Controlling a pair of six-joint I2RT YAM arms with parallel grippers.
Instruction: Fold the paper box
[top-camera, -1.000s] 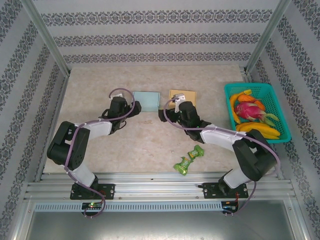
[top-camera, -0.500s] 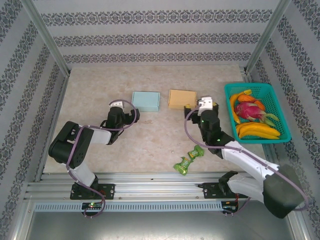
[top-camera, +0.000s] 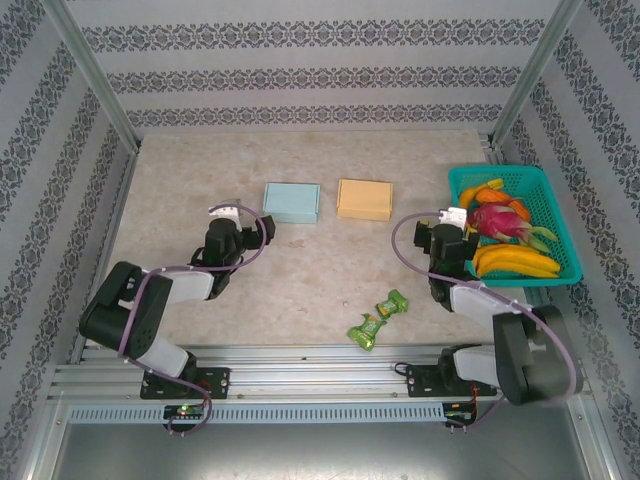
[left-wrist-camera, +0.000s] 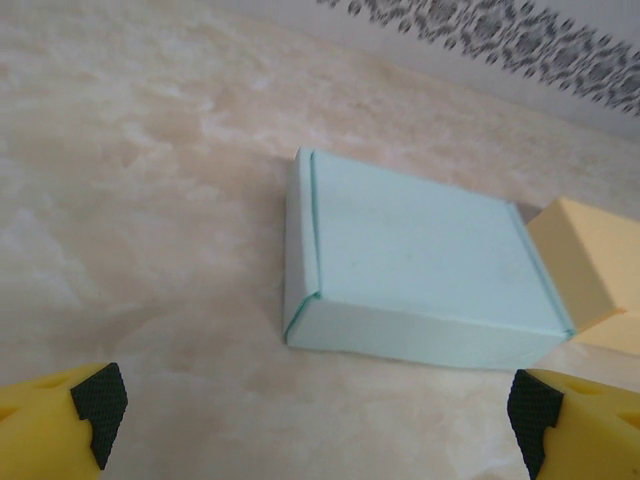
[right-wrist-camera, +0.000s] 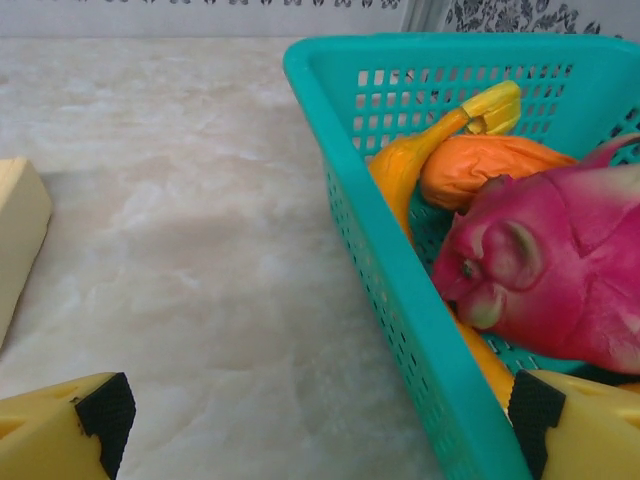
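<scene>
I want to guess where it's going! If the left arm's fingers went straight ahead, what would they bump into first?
Probably the light blue box. It lies straight ahead of the open left fingers, with a stretch of table between them, though depth is hard to judge.

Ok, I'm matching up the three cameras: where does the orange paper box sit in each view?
Top external: orange box, far centre of the table, right of the blue box.
Left wrist: orange box at the right edge, behind the blue box.
Right wrist: orange box cut off at the left edge.
Shared landmarks: blue box for left wrist, teal basket for right wrist.
</scene>
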